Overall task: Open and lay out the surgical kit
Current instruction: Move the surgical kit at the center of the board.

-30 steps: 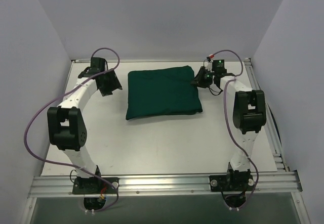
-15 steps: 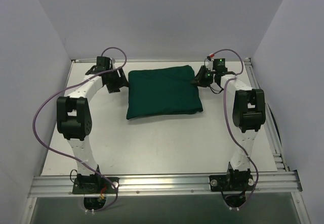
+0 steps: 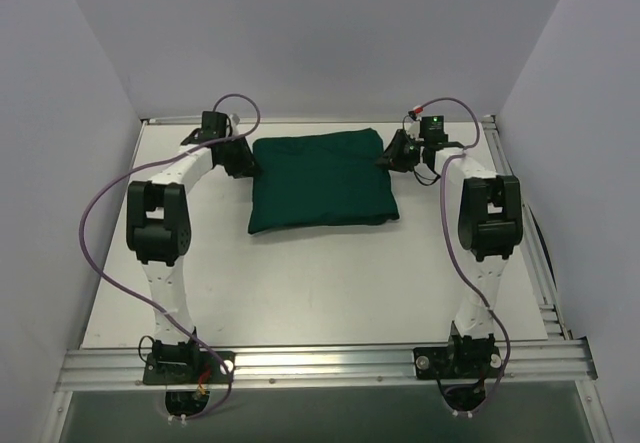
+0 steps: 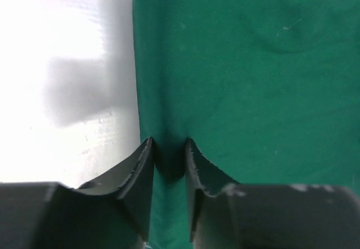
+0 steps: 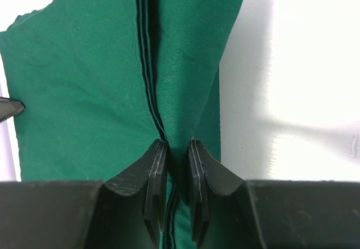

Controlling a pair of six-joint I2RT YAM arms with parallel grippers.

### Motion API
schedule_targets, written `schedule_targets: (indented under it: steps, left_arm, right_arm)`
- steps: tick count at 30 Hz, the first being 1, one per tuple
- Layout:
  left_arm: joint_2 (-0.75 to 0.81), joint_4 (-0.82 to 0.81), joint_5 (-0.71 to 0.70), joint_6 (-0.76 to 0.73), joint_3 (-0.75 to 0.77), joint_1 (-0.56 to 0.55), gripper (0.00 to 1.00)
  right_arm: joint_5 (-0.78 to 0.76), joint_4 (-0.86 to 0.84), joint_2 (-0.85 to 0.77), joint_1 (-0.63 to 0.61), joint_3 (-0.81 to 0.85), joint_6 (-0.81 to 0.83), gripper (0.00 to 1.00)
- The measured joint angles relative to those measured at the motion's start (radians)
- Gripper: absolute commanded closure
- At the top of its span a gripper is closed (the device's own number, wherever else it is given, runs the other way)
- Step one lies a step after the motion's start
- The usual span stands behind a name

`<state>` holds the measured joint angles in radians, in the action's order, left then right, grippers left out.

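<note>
Evidently the unwrapping is only at its start. On the white tabletop [image 3: 320, 283], toward its far edge and about midway between the side edges, the green cloth bundle [image 3: 320, 183] lies closed and flat, with nothing of its contents showing. The left tool [image 3: 243, 160] is at the bundle's left edge near the far corner, jaws narrow with a ridge of cloth pinched between them. The right tool [image 3: 393, 154] is at the far right corner, jaws likewise narrow and clamped on the stacked folds [image 5: 147, 91] that run along that side. I judge the step in hand to be taking hold of the outer flaps. Next, both tools would need to keep hold and shift the bundle toward the far edge of the tabletop. The pull should be gentle, so the bundle shifts without tipping whatever sits inside.
</note>
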<state>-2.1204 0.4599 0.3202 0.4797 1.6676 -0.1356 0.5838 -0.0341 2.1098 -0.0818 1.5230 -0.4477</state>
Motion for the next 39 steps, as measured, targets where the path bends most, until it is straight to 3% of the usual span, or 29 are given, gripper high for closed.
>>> schedule_targets:
  steps: [6,12,14,15,17,19,21,22,24,25,26,29,33,38,39]
  left_arm:
    - [-0.059,-0.001,0.006,0.004,0.083,0.008,0.75]
    - [-0.093,-0.011,0.006,0.013,0.126,0.011,0.75]
    - [-0.098,-0.014,0.005,0.015,0.134,0.011,0.70]
    - [-0.100,-0.015,0.005,0.016,0.136,0.012,0.61]
    - [-0.100,-0.014,0.002,0.017,0.137,0.012,0.50]
    - [-0.100,-0.009,-0.001,0.021,0.140,0.011,0.33]
    - [-0.100,0.016,-0.019,0.025,0.153,0.010,0.13]
    - [-0.100,0.034,-0.032,0.026,0.163,0.007,0.12]
    - [-0.099,0.076,-0.076,0.029,0.192,0.004,0.11]
    - [-0.096,0.092,-0.097,0.024,0.205,0.003,0.10]
    - [-0.088,0.106,-0.121,0.017,0.214,0.002,0.09]
    - [-0.038,0.153,-0.196,-0.008,0.216,-0.004,0.03]
    - [0.058,0.179,-0.276,-0.050,0.206,-0.033,0.04]
    - [0.186,0.162,-0.301,-0.118,0.167,-0.142,0.00]
    - [0.201,0.155,-0.299,-0.134,0.162,-0.175,0.07]
  right_arm:
    - [0.000,-0.002,0.034,0.000,0.045,-0.016,1.00]
    - [0.000,0.047,0.127,0.000,0.197,-0.012,1.00]
    - [-0.001,0.054,0.146,0.000,0.229,-0.011,1.00]
    - [-0.001,0.055,0.150,0.000,0.235,-0.011,1.00]
    - [-0.002,0.058,0.151,0.000,0.238,-0.011,0.83]
    - [-0.003,0.060,0.151,0.001,0.237,-0.013,0.62]
    - [-0.018,0.061,0.149,-0.003,0.223,-0.009,0.49]
    - [-0.025,0.066,0.147,-0.005,0.205,-0.008,0.35]
    - [-0.047,0.087,0.137,-0.005,0.167,-0.001,0.22]
    - [-0.056,0.107,0.131,-0.008,0.152,0.003,0.07]
    - [-0.073,0.127,0.124,-0.010,0.142,0.003,0.01]
    - [-0.137,0.195,0.078,-0.011,0.126,0.023,0.00]
    - [-0.219,0.240,-0.070,-0.006,0.038,0.026,0.00]
    - [-0.232,0.289,-0.230,0.033,-0.030,0.021,0.00]
    - [-0.238,0.299,-0.252,0.041,-0.040,0.019,0.00]
